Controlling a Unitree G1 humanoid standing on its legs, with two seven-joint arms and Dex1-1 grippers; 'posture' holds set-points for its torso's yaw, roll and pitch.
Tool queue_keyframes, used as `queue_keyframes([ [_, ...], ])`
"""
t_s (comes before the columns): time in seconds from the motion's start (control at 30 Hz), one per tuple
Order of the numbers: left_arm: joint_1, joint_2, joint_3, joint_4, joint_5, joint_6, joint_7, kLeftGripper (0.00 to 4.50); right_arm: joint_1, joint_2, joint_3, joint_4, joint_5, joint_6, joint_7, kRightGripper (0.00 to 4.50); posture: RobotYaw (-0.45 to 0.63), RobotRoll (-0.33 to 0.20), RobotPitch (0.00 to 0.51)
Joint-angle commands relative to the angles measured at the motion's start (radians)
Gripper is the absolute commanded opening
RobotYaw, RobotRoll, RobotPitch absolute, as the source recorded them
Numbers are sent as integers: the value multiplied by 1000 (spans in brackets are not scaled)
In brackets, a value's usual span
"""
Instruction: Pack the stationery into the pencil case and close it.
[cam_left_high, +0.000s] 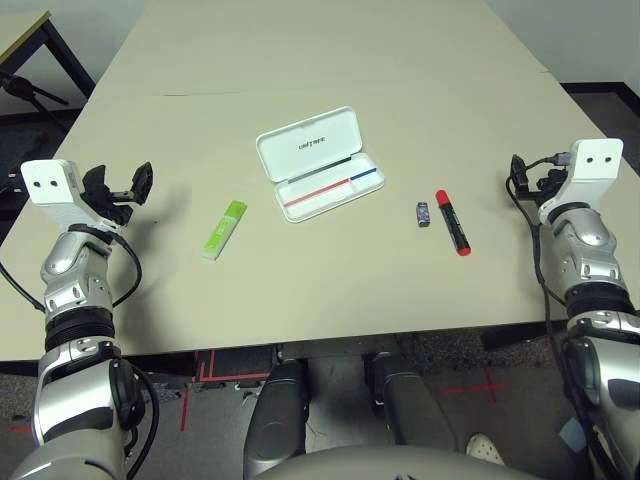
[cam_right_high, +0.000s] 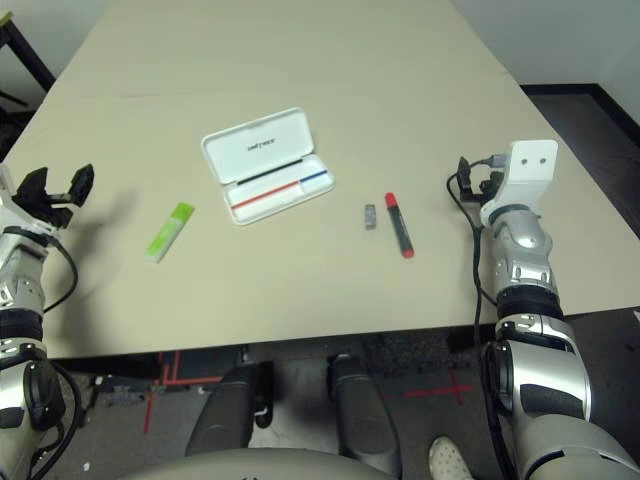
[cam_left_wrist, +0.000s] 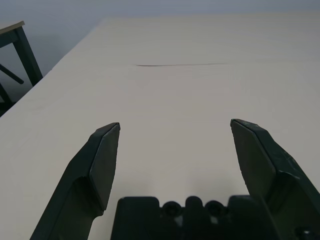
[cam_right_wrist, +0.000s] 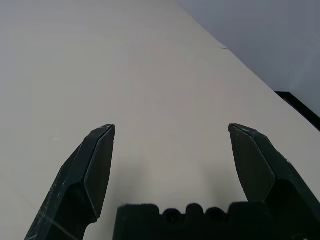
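1. Pencil case (cam_left_high: 318, 162) is seen lying open near the middle of the table (cam_left_high: 330, 60), its white lid folded back on the far side and its tray on the near side; a red-and-blue pencil is seen inside the tray, and the small black lettering on the lid is too small to be read.
2. To the left of the pencil case, apart from it, the lime-green and white highlighter (cam_left_high: 224, 229) is laid flat on the table.
3. To the right of the pencil case, the tiny dark blue-grey block (cam_left_high: 423, 213) is found, and just beyond it, not touching, the red marker (cam_left_high: 452, 221) with its black middle is laid.
4. Some stationery is seen inside the tray.
5. Well to the left of the pencil case, past the highlighter, the left gripper (cam_left_wrist: 175, 127) is held above bare table with its fingers spread wide and nothing between them.
6. Well to the right of the pencil case, past the marker, the right gripper (cam_right_wrist: 171, 129) is held likewise, its fingers apart and empty; in the head views its fingers are largely hidden behind the white wrist housing.
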Motion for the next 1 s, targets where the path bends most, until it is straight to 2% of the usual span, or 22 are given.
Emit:
queue_keyframes([
  [0.03, 4, 12, 3, 2, -1, -8, -3, 4452, -11, 2, -8, 4, 5, 5, -4, 4500, -49, 0, 170],
  [0.33, 16, 12, 2, -21, -6, 5, -12, 4452, -28, 18, 3, -15, 26, 21, 74, 4500, -49, 0, 161],
  [0.6, 18, 9, -11, -47, -9, 14, -45, 4452, 6, 31, 42, -173, 80, 114, 277, 4500, -52, 0, 147],
  [0.8, 102, -5, -74, -258, -38, 118, -152, 4452, 59, -15, 112, -329, 119, 268, 514, 4500, -39, 0, 141],
  [0.9, 179, -1, -152, -456, -75, 225, -245, 4452, 90, -45, 155, -390, 125, 314, 625, 4500, -33, 0, 140],
  [1.0, 211, 4, -216, -590, -82, 314, -277, 4452, 112, -66, 190, -435, 123, 352, 696, 4500, -32, 0, 142],
])
